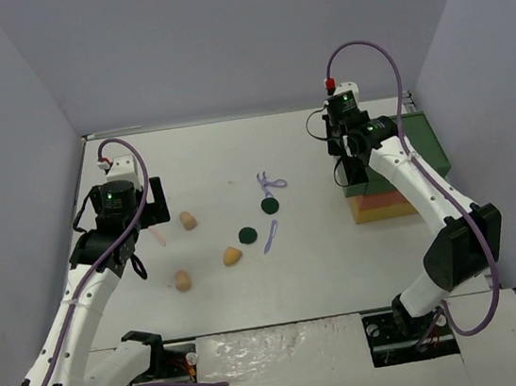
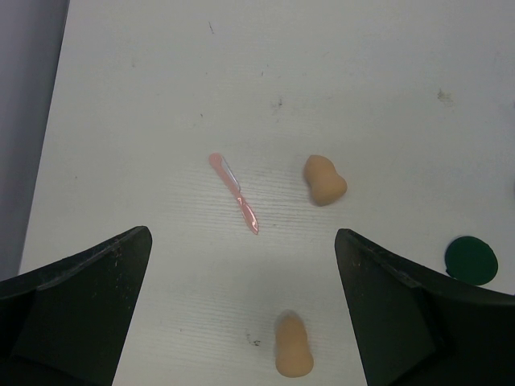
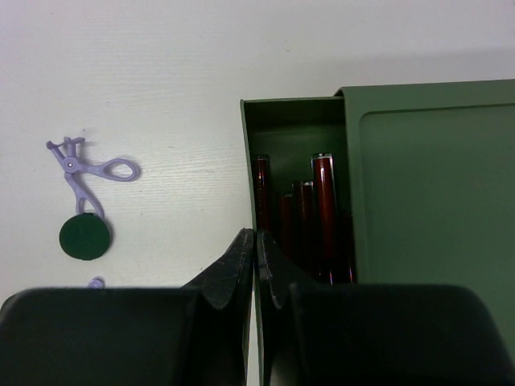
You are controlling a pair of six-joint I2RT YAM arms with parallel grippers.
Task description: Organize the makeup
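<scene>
Left wrist view shows the left fingers (image 2: 88,297) spread wide apart, holding nothing, over the tabletop (image 2: 362,64) toward its left edge. Between them lie a pink stick (image 2: 234,193), a tan sponge (image 2: 324,180) just right of it, and a second sponge (image 2: 293,346) closer to the near edge. A dark green disc (image 2: 471,259) shows past the right-hand finger.

From above, a third sponge (image 1: 233,254) lies near the middle, with the other green disc (image 1: 270,207), a lilac curler (image 1: 267,186) and a thin lilac tool (image 1: 270,236) close by.

The right fingers (image 3: 233,269) are pressed together at the left wall of the green box (image 3: 434,201) by the right edge. Whether they pinch that wall I cannot tell. Its open compartment holds dark red sticks (image 3: 323,209).
</scene>
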